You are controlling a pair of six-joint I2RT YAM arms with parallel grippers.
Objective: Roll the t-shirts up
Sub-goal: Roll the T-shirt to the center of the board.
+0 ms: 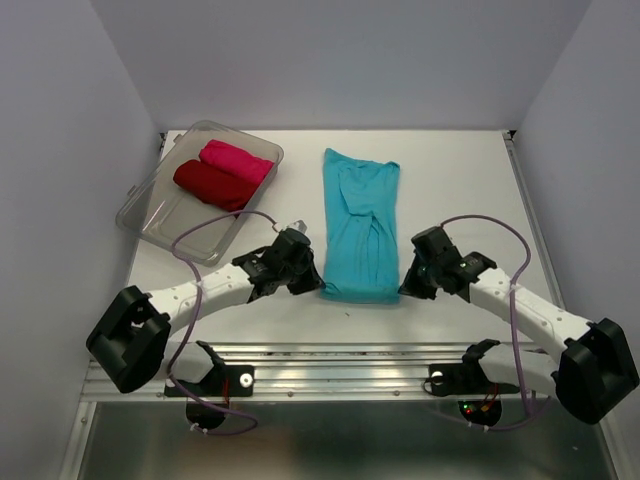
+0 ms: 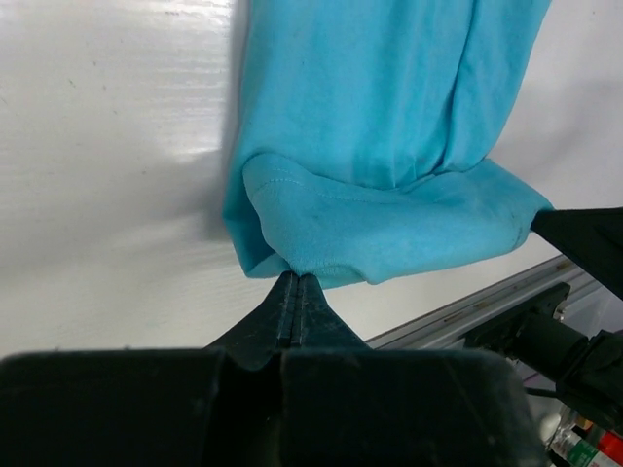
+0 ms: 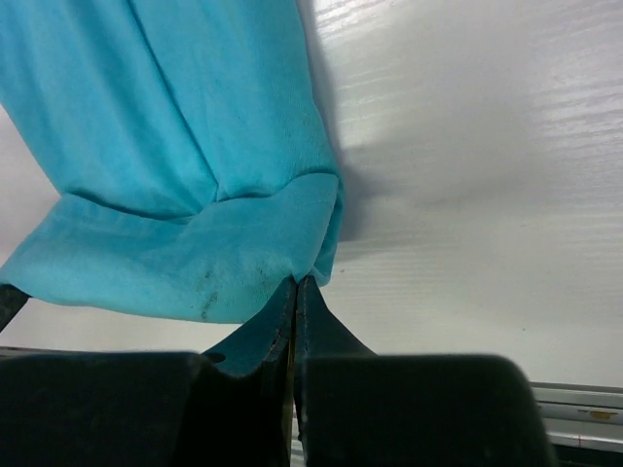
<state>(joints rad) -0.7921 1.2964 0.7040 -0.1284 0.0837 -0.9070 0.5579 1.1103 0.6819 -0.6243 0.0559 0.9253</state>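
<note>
The turquoise-blue t-shirt (image 1: 361,222) lies folded into a long strip on the white table, its near end turned up in a first small fold. My left gripper (image 1: 314,282) is shut on the strip's near left corner (image 2: 292,255). My right gripper (image 1: 404,286) is shut on the near right corner (image 3: 310,263). Both hold the folded hem just above the table. The dark red t-shirt (image 1: 212,185) and the magenta-pink t-shirt (image 1: 237,161) lie rolled side by side inside the clear tub.
The clear plastic tub (image 1: 150,216) stands at the table's far left. A metal rail (image 1: 350,352) runs along the near edge, also seen in the left wrist view (image 2: 467,302). White walls close in on both sides and the back.
</note>
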